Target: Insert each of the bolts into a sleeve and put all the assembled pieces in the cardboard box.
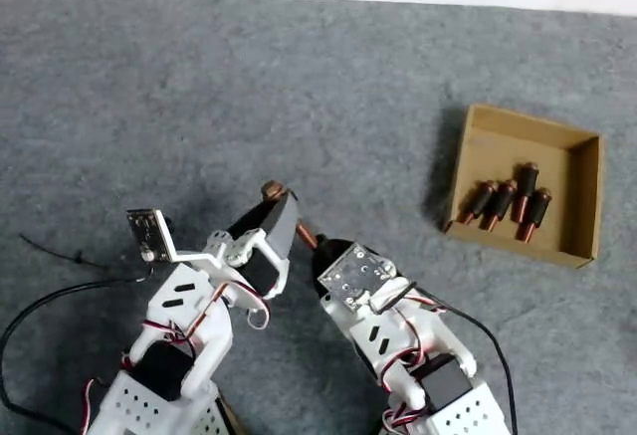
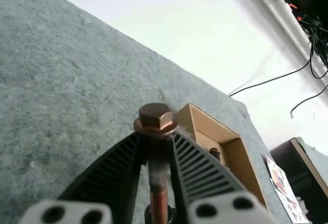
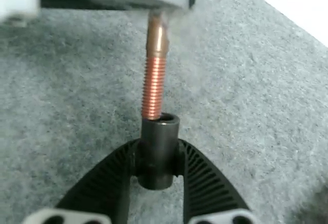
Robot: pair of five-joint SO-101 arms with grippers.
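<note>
My left gripper (image 2: 156, 155) is shut on a copper bolt (image 2: 155, 126), its hex head sticking out past the fingertips. In the high view the left gripper (image 1: 282, 214) holds that bolt (image 1: 289, 218) slanted over the grey carpet. My right gripper (image 3: 156, 165) is shut on a black sleeve (image 3: 158, 149), and the bolt's threaded end (image 3: 154, 88) meets the sleeve's mouth. The right gripper (image 1: 320, 253) sits just right of the left one. The cardboard box (image 1: 575, 171) lies at the right, with several assembled pieces (image 1: 506, 203) inside.
Grey carpet (image 1: 199, 107) covers the table around both arms. A black cable (image 1: 50, 301) trails at the left arm's base. The cardboard box (image 2: 225, 147) appears beyond the bolt head in the left wrist view, near a white wall.
</note>
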